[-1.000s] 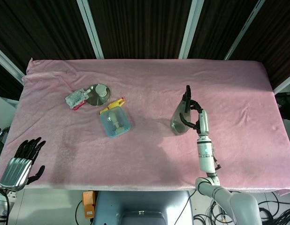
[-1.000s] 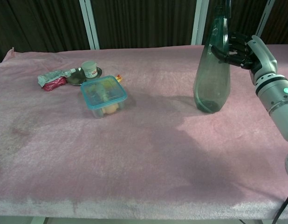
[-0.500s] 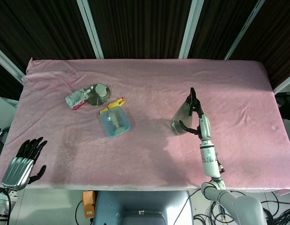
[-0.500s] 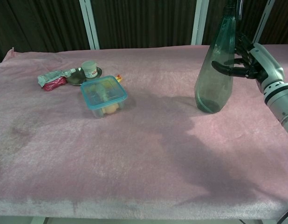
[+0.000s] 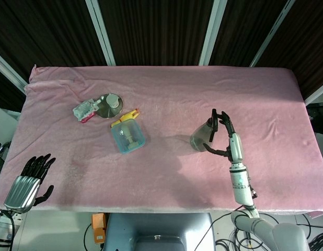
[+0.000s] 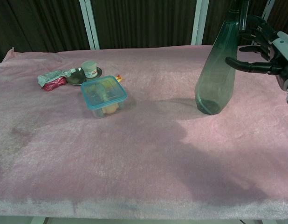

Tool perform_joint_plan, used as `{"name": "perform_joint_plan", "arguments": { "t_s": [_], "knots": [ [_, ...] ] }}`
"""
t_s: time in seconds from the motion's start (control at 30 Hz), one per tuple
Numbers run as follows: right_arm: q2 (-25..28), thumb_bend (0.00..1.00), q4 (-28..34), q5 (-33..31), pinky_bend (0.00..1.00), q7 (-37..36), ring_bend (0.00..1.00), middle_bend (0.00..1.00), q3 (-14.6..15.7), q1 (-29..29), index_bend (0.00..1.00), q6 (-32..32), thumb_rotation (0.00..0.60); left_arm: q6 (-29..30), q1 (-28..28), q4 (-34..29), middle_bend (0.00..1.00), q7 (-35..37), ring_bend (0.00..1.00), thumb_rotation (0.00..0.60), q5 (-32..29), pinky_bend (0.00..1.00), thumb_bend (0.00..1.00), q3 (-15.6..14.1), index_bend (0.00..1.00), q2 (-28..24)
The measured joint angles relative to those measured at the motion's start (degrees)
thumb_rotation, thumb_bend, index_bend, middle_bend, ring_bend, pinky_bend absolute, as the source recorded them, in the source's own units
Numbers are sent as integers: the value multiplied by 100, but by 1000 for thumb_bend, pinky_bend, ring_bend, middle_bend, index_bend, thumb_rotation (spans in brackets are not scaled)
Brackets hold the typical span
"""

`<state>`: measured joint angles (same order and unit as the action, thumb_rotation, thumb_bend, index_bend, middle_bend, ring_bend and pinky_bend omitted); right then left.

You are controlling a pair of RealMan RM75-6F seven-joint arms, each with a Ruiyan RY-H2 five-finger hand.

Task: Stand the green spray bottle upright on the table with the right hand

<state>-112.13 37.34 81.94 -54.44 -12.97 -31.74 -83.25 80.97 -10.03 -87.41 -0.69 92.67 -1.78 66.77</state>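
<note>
1. Fingers that wrapped the green spray bottle (image 5: 202, 137) a second ago now spread wide; in the head view the right hand (image 5: 226, 137) sits just beside it, toward the table's (image 5: 166, 94) right half. The left hand (image 5: 30, 178) hangs off the front-left corner, fingers apart, holding nothing.
2. From the chest view the bottle (image 6: 219, 70) stands upright (base flat on the cloth). Best withdrawn straight rightward, where open room lies, without brushing the neck; the lidded box (image 6: 103, 95) is well apart.
</note>
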Motion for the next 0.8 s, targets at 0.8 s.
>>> {"name": "perform_joint_plan", "arguments": {
  "t_s": [0.8],
  "knots": [
    [3882,252,5187,-349,0,6787,0,5,1464,2249,0,-676,600,504,161,33,0,-128,0,600,242,16,392,-1,0,36]
  ]
}}
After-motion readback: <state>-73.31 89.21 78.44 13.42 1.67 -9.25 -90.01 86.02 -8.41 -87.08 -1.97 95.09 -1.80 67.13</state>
